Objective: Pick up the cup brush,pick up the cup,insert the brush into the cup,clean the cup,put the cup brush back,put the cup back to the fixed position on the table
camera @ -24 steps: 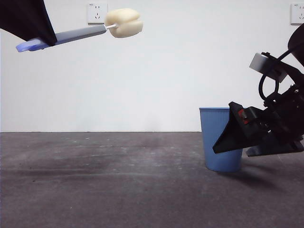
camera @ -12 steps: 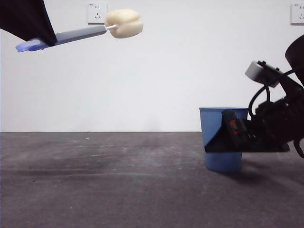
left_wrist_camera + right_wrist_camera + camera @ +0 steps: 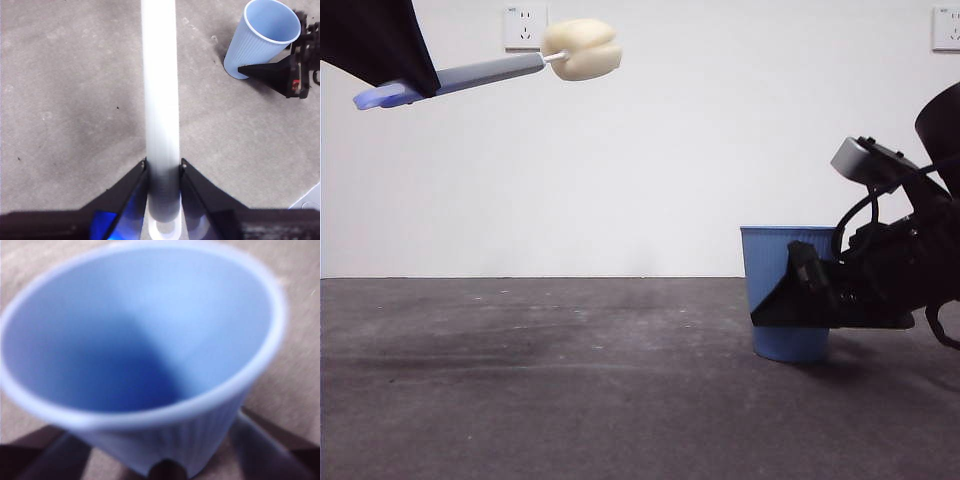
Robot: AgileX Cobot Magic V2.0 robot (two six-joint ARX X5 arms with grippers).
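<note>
The blue ribbed cup [image 3: 772, 255] stands upright on the dark grey table [image 3: 540, 400] at the right. My right gripper [image 3: 770, 308] is low at the cup, with one jaw on each side of its lower half and close to its wall. The right wrist view shows the cup [image 3: 145, 335] filling the picture between the jaws of the right gripper [image 3: 160, 450]. My left gripper [image 3: 418, 82] is shut on the cup brush's grey handle [image 3: 485, 73] high at the left. The cream sponge head [image 3: 582, 48] points right. In the left wrist view the left gripper [image 3: 163, 172] clamps the handle [image 3: 160, 90].
A white wall with two sockets [image 3: 525, 27] stands behind the table. The left wrist view shows the cup [image 3: 260, 37] and one black jaw of the right gripper [image 3: 272, 75] beside it.
My right gripper has come further left, so its jaws now flank the cup. The cup has stayed on the table. The left gripper and the brush have not moved.
</note>
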